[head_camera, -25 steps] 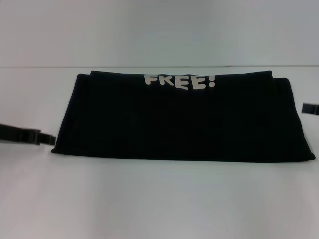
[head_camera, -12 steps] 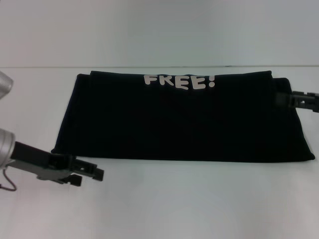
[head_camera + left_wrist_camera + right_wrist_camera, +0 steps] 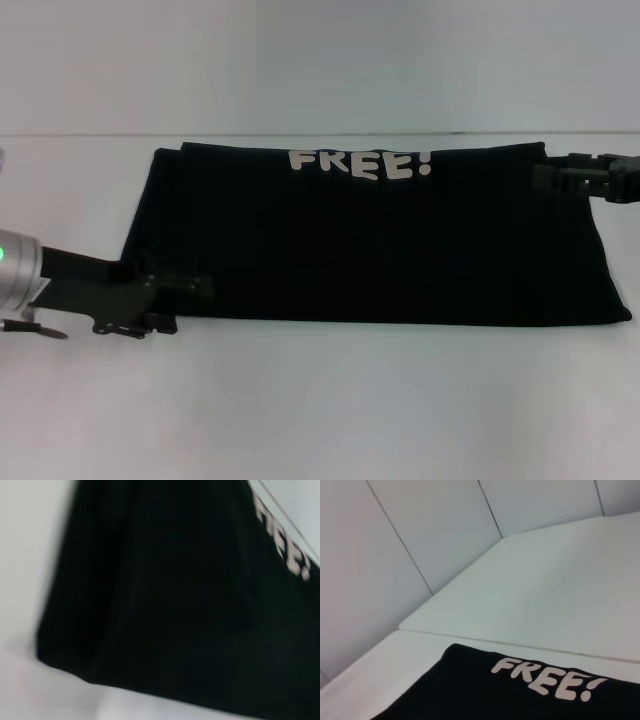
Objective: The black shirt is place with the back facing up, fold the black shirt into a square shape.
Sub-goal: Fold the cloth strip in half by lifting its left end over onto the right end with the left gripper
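The black shirt point(image 3: 370, 250) lies flat on the white table as a wide folded rectangle. Its white "FREE!" lettering point(image 3: 360, 163) runs along the far edge. My left gripper point(image 3: 185, 295) is at the shirt's near left corner, its tip over the cloth edge. My right gripper point(image 3: 545, 178) reaches in at the far right corner, over the shirt's top edge. In the left wrist view the black shirt point(image 3: 175, 605) fills most of the picture, with its near corner low down. Part of the black shirt point(image 3: 470, 690) and its lettering point(image 3: 547, 680) appear in the right wrist view.
The white table point(image 3: 320, 400) spreads in front of the shirt and to both sides. A pale panelled wall point(image 3: 395, 555) rises behind the table's far edge.
The left arm has swung in from the left edge and now sits at the shirt's near left corner. The right gripper has moved inward and farther back, to the far right corner.
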### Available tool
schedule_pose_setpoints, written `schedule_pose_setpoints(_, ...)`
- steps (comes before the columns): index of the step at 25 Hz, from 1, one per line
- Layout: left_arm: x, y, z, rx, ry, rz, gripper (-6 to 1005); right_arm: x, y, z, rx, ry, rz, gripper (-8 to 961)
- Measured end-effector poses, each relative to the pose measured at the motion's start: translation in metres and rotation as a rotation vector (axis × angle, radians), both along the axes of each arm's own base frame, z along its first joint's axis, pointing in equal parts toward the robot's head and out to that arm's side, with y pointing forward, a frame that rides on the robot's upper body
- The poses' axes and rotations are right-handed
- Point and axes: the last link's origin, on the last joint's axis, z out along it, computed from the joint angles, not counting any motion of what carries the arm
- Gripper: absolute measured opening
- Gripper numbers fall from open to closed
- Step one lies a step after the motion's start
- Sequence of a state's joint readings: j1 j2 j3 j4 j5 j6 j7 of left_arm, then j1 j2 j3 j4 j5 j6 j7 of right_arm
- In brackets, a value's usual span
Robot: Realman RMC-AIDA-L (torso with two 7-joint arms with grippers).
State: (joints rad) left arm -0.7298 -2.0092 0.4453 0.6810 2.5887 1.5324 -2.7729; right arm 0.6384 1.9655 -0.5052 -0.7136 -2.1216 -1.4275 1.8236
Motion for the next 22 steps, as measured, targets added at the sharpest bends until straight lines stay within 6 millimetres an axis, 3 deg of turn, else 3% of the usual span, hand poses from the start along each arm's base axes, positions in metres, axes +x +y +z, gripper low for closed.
schedule_pose_setpoints(5,-0.021,-0.007,0.008,0.101,-0.085,0.179,785,-0.001,0.004,-0.004,0.016,-0.029,0.016,942)
schedule_pose_setpoints(13,-0.039,-0.015,0.008,0.159,-0.113,0.271,785,-0.005,0.010,-0.003,0.040,-0.043,0.029,941)
schedule_pose_setpoints(22,-0.048,-0.011,0.005,0.212,-0.088,0.312,785,-0.010,0.013,-0.005,0.045,-0.045,0.046,942)
